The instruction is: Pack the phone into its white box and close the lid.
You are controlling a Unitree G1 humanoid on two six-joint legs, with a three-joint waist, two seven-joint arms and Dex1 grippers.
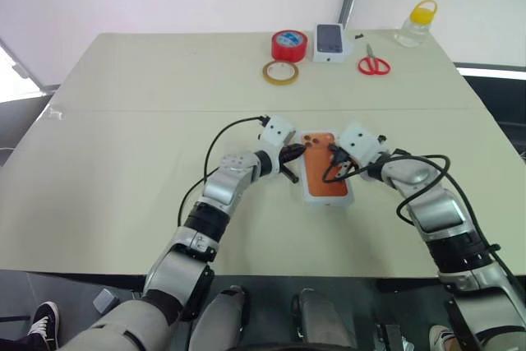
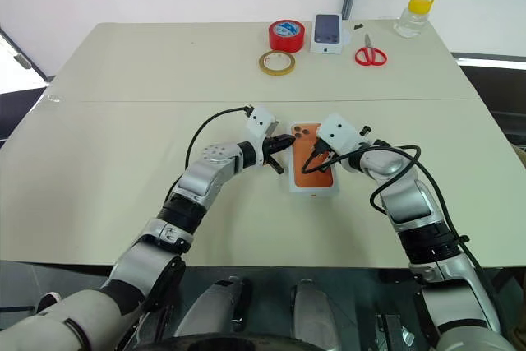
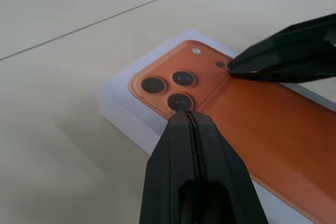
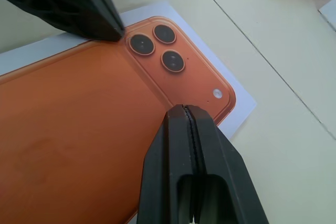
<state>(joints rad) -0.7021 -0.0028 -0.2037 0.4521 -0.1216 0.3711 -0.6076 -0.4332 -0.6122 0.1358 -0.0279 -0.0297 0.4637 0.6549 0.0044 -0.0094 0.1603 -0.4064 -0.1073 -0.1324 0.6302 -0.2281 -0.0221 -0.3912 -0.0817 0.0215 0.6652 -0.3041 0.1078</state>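
A white box point(image 1: 327, 195) lies flat at the table's middle front. Its top shows an orange phone back point(image 3: 252, 124) with three dark lenses point(image 4: 157, 45) at the far corner. That orange face sits flush inside a flat white border point(image 3: 123, 103), so it reads as the lid resting on the box; I cannot tell a separate phone from it. My left gripper point(image 3: 188, 115) is shut, its tip at the lens corner. My right gripper point(image 4: 184, 109) is shut too, its tip over the orange face just right of the lenses.
Along the far edge stand a red tape roll point(image 1: 288, 44), a yellowish tape ring point(image 1: 280, 72), a small white box with a phone picture point(image 1: 329, 42), red scissors point(image 1: 373, 64) and a clear bottle with a yellow cap point(image 1: 417, 24). Bare tabletop point(image 1: 123, 145) spreads to the left.
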